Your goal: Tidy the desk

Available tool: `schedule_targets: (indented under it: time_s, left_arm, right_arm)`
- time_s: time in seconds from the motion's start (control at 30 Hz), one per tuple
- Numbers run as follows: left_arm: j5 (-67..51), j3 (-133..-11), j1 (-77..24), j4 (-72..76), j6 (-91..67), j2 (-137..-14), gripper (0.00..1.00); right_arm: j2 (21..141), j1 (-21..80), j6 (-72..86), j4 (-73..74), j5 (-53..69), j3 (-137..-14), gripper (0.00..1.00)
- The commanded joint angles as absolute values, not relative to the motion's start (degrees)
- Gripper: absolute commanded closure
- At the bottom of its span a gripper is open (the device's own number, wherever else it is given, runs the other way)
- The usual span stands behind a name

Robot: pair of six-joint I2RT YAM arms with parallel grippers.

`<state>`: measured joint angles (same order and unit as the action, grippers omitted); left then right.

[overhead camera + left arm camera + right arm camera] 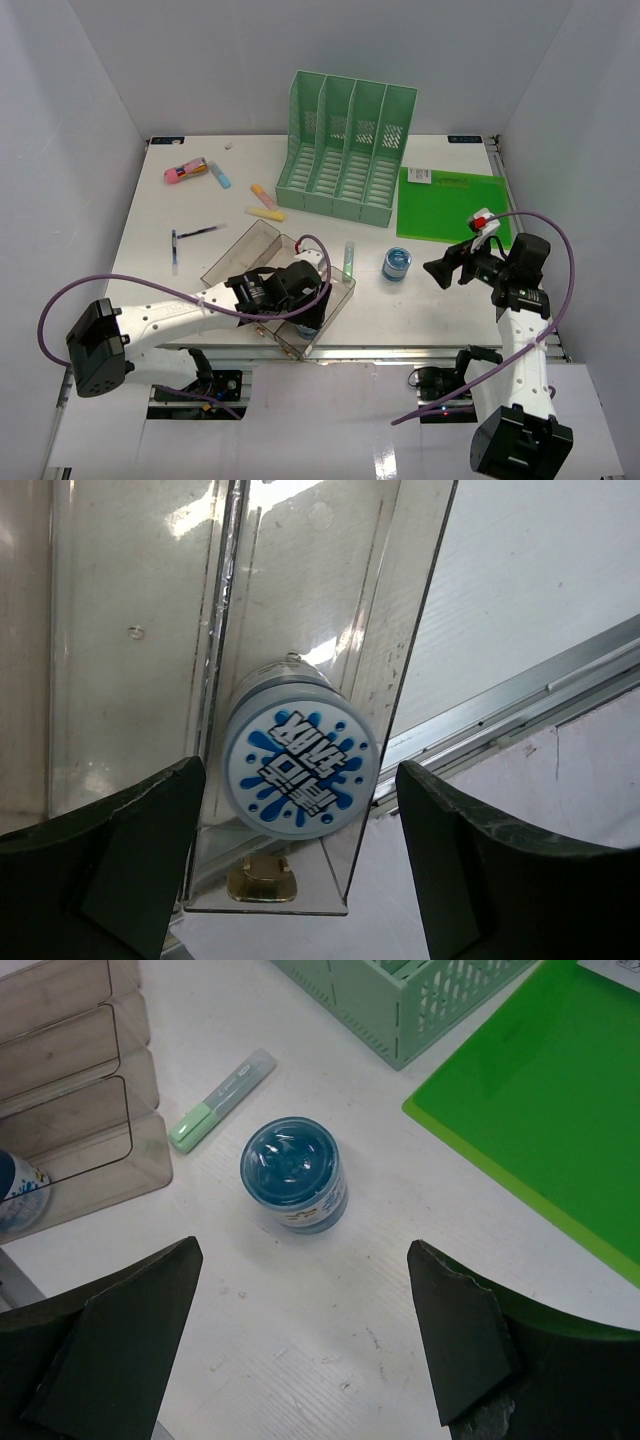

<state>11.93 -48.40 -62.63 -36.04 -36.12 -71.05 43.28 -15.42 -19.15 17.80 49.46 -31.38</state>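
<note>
My left tool (297,780) stands open around the blue-lidded jar (290,730), which is upright in the clear tray (130,680) at frame centre, probably its sorted spot. My right tool (305,1250) hangs open above the teal jar (293,1172), centre-right on the bench (160,270).

Round lid (298,772): blue splash logo, stylised lettering upside down, not legible.

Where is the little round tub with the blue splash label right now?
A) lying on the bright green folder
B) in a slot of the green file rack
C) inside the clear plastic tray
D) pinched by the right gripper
C. The left wrist view shows the tub sitting in an end compartment of the clear tray, with the tray's see-through walls around it.
</note>
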Motion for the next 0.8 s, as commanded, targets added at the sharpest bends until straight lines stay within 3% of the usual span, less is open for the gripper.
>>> schedule_targets:
  time_s: [0.0, 0.13, 0.4, 0.77]
  left_arm:
    - [10.22, -51.04, -62.49, -34.01, -34.91, -69.44, 0.07]
    - [9.3, -51.78, -62.49, -33.74, -33.99, -68.26, 0.04]
    - [11.05, -53.58, -62.49, -30.52, -28.33, -59.48, 0.03]
    - [16.26, -44.96, -62.49, -25.71, -25.14, -41.21, 0.02]
  right_arm:
    - [46.69, -14.03, -23.35, 20.94, 54.51, -34.97, 0.1]
    - [50.84, -8.59, -24.14, 24.17, 47.58, -38.1, 0.1]
    - [62.04, 10.86, -16.49, 22.88, 22.48, -45.87, 0.1]
    - [72.31, 19.18, -14.08, 20.77, 12.95, -47.94, 0.1]
